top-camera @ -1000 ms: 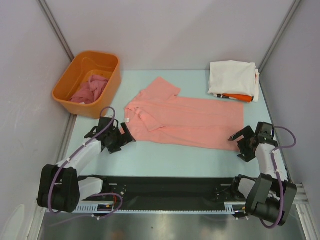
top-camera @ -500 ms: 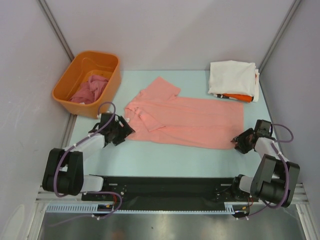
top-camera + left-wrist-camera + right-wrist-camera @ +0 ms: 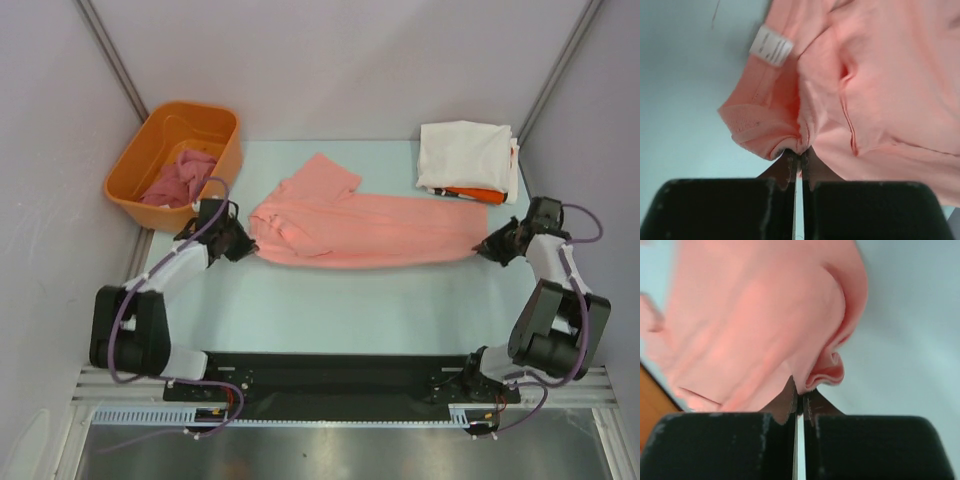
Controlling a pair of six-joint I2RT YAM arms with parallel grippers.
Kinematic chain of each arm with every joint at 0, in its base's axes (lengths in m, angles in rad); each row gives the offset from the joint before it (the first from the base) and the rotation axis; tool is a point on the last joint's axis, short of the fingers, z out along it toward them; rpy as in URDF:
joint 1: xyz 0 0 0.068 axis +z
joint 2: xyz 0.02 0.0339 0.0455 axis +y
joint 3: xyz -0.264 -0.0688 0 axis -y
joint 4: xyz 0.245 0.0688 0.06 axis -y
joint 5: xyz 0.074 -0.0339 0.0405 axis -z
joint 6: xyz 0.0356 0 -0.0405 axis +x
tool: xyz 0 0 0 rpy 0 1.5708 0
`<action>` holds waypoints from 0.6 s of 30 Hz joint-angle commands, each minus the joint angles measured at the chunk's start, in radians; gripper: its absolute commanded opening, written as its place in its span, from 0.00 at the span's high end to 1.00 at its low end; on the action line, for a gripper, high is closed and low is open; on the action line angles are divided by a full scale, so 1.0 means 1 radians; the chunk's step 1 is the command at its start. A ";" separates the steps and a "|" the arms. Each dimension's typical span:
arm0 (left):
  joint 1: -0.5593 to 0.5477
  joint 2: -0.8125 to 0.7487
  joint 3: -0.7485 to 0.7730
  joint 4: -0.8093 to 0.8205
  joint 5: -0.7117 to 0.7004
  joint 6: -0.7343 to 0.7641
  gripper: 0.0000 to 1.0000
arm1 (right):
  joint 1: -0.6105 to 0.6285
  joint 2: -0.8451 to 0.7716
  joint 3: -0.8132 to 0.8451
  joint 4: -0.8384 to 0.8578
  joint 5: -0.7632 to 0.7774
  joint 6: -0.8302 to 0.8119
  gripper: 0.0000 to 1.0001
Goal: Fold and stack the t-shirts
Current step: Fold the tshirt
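The left gripper [image 3: 240,242] and right gripper [image 3: 487,247] were each clamped on one end of the lone salmon shirt [image 3: 370,230] on the table [image 3: 350,300]. Two folded shirts [image 3: 465,155], white over orange, sat back right, and one rose shirt [image 3: 182,176] was in the tub [image 3: 160,120].

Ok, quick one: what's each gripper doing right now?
Left gripper: shut on the salmon shirt, pinching its left end.
Right gripper: shut on the same shirt, pinching its right end.
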 commanded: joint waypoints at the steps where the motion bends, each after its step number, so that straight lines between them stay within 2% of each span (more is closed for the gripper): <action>1: -0.002 -0.192 0.094 -0.115 -0.079 0.048 1.00 | -0.064 -0.160 0.125 -0.136 -0.026 -0.034 1.00; 4: -0.033 -0.330 0.009 -0.161 -0.124 0.025 0.99 | -0.102 -0.257 0.025 -0.161 -0.074 -0.040 1.00; 8: -0.034 -0.474 -0.188 -0.193 -0.112 -0.031 0.99 | -0.116 -0.332 -0.197 -0.127 -0.056 -0.037 1.00; 10: -0.034 -0.546 -0.220 -0.207 -0.109 -0.047 0.99 | -0.125 -0.343 -0.250 -0.120 -0.053 -0.036 1.00; 18: -0.034 -0.668 -0.322 -0.312 -0.075 -0.093 0.92 | -0.128 -0.450 -0.283 -0.141 0.036 0.041 0.98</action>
